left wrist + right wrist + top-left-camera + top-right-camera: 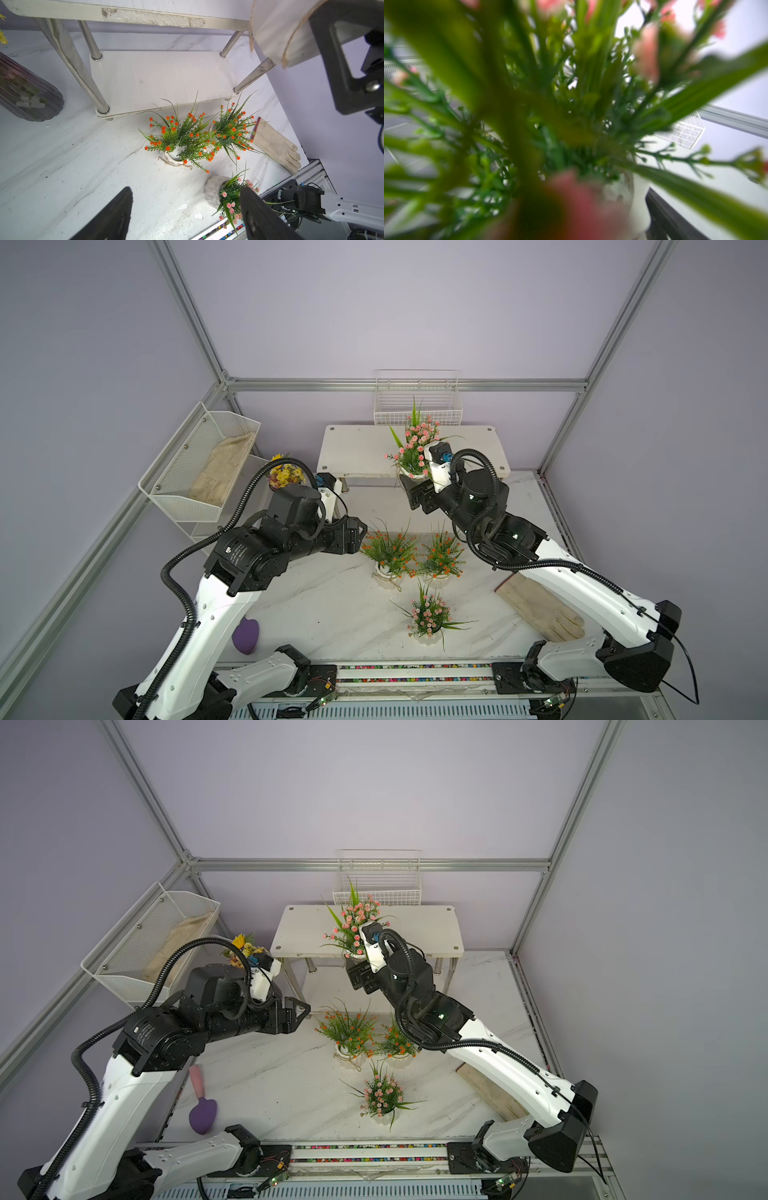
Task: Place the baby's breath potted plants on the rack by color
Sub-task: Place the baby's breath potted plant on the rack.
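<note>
The white two-tier rack [357, 452] stands at the back of the table; its bare lower board [162, 79] shows in the left wrist view. My right gripper [415, 486] is shut on the white pot [276, 31] of a pink baby's breath plant [415, 443], holding it at the front edge of the top board. In the right wrist view blurred leaves fill the picture and one finger [662, 216] shows beside the pot. Two orange plants [388, 549] [440, 556] and a second pink plant [428, 616] stand on the table. My left gripper [186, 193] hangs open, empty, left of the orange plants.
A yellow bouquet in a dark vase [284, 477] stands left of the rack. White mesh wall baskets [199, 464] hang on the left wall, and a wire grid basket [417, 406] on the back wall. A beige glove [540, 610] lies under my right arm. A purple heart-shaped tool [203, 1115] lies front left.
</note>
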Action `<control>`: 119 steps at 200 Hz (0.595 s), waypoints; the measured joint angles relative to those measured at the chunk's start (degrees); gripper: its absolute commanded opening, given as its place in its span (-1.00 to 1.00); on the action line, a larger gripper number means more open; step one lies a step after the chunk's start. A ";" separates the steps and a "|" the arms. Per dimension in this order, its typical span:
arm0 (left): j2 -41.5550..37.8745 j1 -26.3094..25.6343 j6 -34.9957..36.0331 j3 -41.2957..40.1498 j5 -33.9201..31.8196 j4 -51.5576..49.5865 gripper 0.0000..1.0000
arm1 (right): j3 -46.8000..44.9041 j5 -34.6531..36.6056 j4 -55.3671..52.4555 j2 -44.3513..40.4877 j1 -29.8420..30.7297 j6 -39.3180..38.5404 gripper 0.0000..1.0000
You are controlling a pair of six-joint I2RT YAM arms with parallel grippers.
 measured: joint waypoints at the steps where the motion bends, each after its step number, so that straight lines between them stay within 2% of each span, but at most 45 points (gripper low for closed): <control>1: -0.07 0.00 0.00 -0.07 0.00 0.07 0.63 | 0.09 0.02 -0.09 0.00 -0.09 0.02 0.20; 51: -1.38 0.00 -0.04 -1.97 -0.35 0.81 0.63 | 7.56 1.81 -1.81 3.54 -5.01 0.17 0.21; 119: -4.55 0.00 -0.04 -5.35 -2.08 0.90 0.63 | 12.33 -0.87 -4.42 12.28 -17.51 3.54 0.21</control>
